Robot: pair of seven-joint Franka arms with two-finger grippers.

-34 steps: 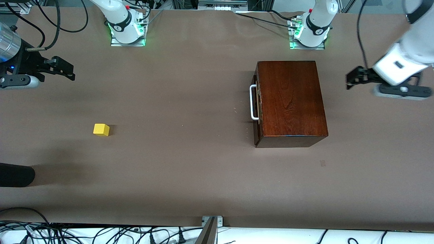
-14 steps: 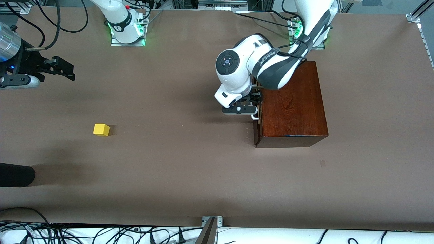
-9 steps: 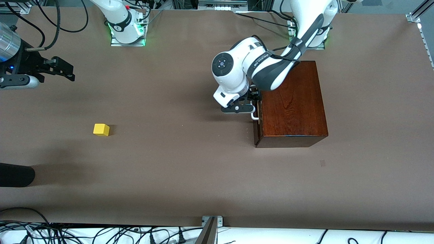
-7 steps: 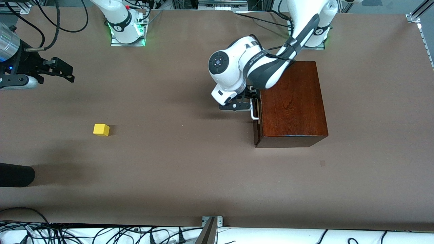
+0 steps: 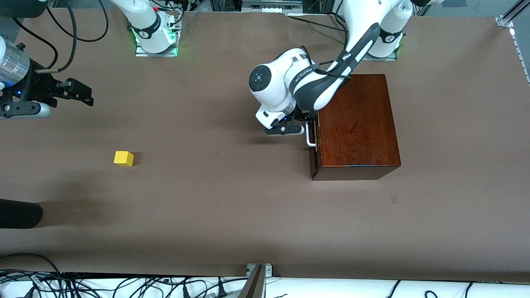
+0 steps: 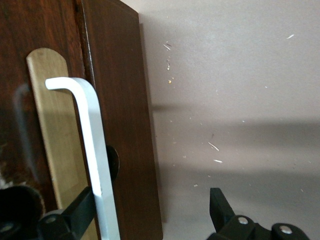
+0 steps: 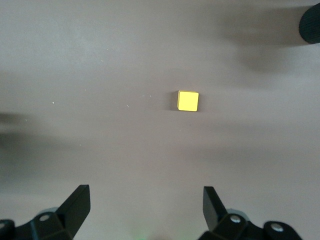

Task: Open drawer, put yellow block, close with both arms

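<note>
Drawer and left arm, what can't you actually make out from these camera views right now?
- Front view: the left gripper at the drawer's handle is mostly hidden under the arm's own wrist.
- Left wrist view: the handle's other end and both fingers' bases are cut off by the picture's edge.
- The drawer is shut, so its inside cannot be seen.
- Right wrist view: the right gripper is open above the table with the yellow block apart from it; height unclear.

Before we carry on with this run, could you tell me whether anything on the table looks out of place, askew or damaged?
Nothing stands out: the wooden box sits square, its drawer shut, and the yellow block rests flat on the table.
</note>
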